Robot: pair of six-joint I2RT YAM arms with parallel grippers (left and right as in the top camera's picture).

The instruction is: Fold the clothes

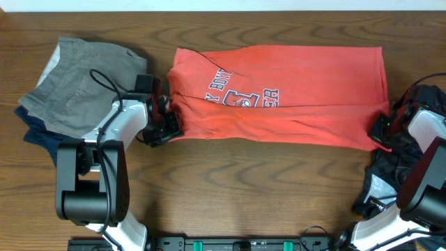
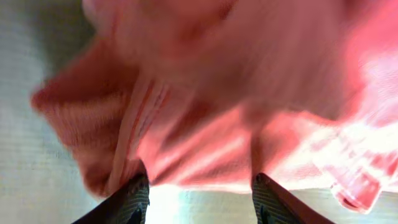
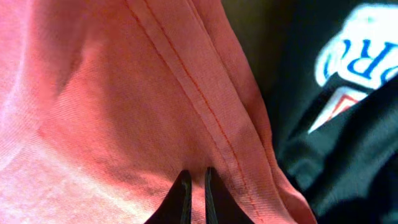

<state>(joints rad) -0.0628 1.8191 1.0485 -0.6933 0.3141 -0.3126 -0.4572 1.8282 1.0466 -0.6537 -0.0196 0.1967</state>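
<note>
The coral-red T-shirt lies across the middle of the wooden table, folded lengthwise into a long band with its navy-and-white chest lettering facing up. Its left end is bunched and its right end is squarer. The left gripper sits at the near left end of the band. In the left wrist view its two fingers stand well apart, with blurred red cloth at and just beyond the tips and bare table showing between them, so it has not closed on the cloth. The right gripper is at the near right corner of the shirt. Seen from the right wrist, its fingertips are pinched almost together on the cloth just beside a stitched hem. A grey garment lies at the far left over a navy garment, both left of the shirt. A black garment with a blue-and-white print lies at the near right, just beside the shirt's right edge.
</note>
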